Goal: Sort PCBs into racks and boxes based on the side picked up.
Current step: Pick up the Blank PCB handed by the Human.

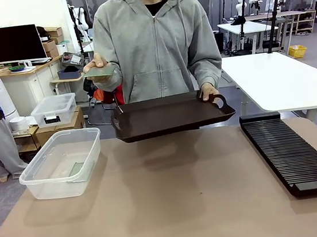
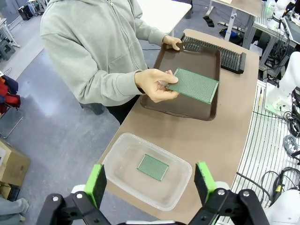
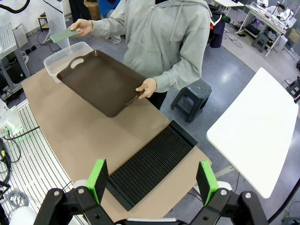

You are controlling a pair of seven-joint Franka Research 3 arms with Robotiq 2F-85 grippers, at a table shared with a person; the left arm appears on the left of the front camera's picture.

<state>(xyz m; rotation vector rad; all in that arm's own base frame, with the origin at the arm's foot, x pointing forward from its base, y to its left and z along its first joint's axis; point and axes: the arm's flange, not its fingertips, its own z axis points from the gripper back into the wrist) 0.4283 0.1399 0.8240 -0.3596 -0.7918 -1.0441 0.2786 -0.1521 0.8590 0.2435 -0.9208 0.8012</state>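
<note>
the first pcb [image 2: 193, 85] is a thin flat rectangular board. its upper face is bright green with a fine grid of dots, and from the front its underside looks paler grey-green. the person [image 1: 155, 44] pinches it by one edge in one hand [image 2: 154, 84] and holds it level in the air over the dark brown tray [image 2: 187, 105], beyond the table's [image 1: 186, 202] far edge. the other hand [image 1: 209, 94] grips the tray by its handle, so the tray hangs slightly tilted over the middle of the far edge.

the second pcb [image 2: 153, 167] lies flat on the bottom of the clear tub [image 1: 36, 182], green face up, apart from the walls. the tub stands at the table's left edge, towards the far left corner.

the black rack [image 1: 293, 154] lies flat along the right edge and reaches the far right corner, with its many narrow slots running across it.

the left gripper [image 2: 150, 180] hangs high above the tub with its green-padded fingers [image 2: 96, 183] spread wide and nothing between them. the right gripper [image 3: 153, 179] hangs high above the rack, its fingers [image 3: 99, 178] also spread wide and empty.
</note>
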